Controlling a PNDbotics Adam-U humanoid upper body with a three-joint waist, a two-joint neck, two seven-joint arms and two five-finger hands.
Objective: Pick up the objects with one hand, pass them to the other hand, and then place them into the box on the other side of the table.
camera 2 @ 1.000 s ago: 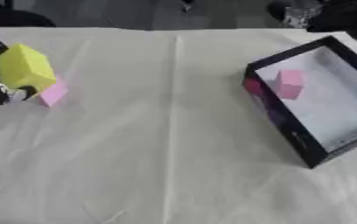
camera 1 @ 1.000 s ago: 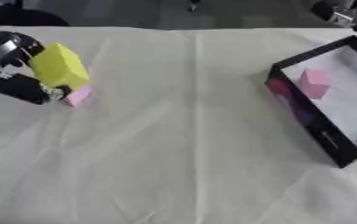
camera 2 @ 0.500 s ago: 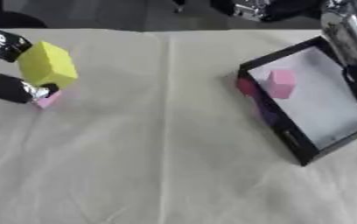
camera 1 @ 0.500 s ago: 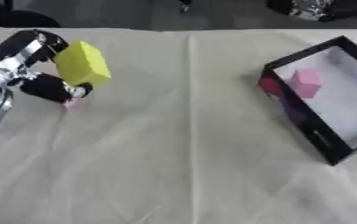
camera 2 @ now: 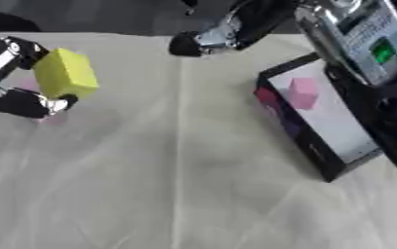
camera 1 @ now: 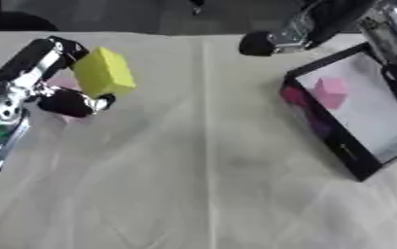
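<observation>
Left hand (camera 1: 40, 82) pinches the yellow block (camera 1: 105, 72) at 10 o'clock, lifted. Right hand (camera 2: 227, 29) at 1 o'clock, finger state indeterminate. Handover pending. Box (camera 1: 355, 163) at 3 o'clock holds one pink block (camera 1: 330, 92).

Cream tablecloth (camera 1: 202, 185), centre crease, dark floor (camera 1: 151, 14) beyond.

Showing black fingers with silver joints on the left hand (camera 1: 45, 80), a rounded black fingertip on the right hand (camera 2: 223, 34), green-lit panels on both silver forearms.
</observation>
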